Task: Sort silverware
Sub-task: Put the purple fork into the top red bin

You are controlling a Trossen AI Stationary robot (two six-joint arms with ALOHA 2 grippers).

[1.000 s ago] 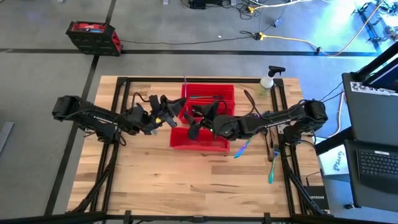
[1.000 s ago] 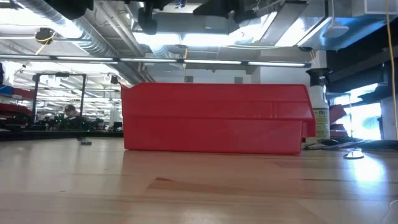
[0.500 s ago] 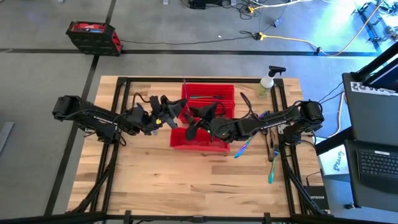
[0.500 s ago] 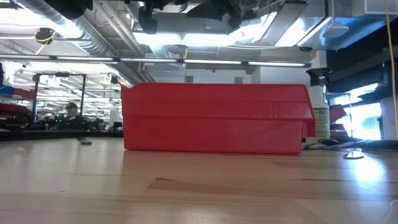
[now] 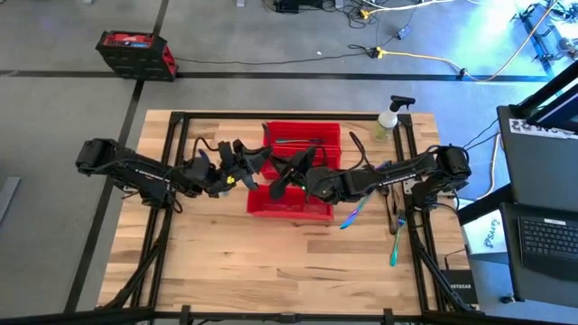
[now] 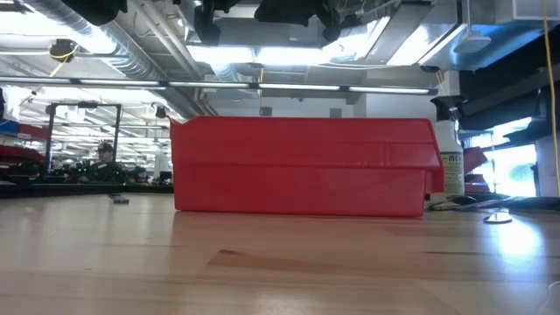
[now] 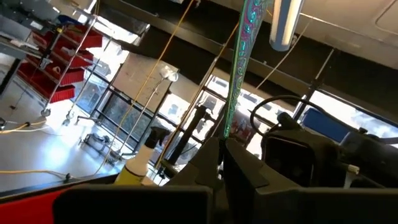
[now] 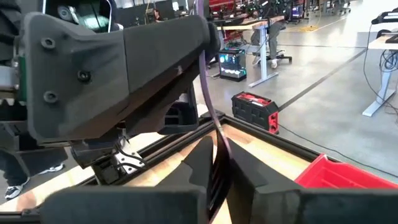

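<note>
Iridescent pieces lie on the wood outside the red bins (image 5: 293, 206), on the near right: a spoon-like piece (image 5: 351, 214) just beside the bins' near right corner, and a teal one (image 5: 394, 246) farther right, near the table's right rail. Those two at least are left to sort. Inside the bins, dark slim silverware (image 5: 302, 140) shows in the far compartment, so part of the job looks done; an exact count is not possible under the arms.

Over the bins' left edge, the two arms meet from either side. The right gripper (image 5: 282, 185) reaches in high from the right, its arm stretched almost flat across the table, jaws shut on a thin purple utensil (image 8: 208, 93) that stands up between its fingers (image 8: 198, 163). The left gripper (image 5: 248, 171) comes from the left side of the bins, wrist tilted, and is clamped on a teal-green utensil handle (image 7: 241, 56) that rises from its closed fingers (image 7: 205, 158). It may be one piece gripped at both ends in a hand-over; the pictures do not settle it.

Beyond the bins, at the table's far right corner, stands a spray bottle (image 5: 389, 118).
</note>
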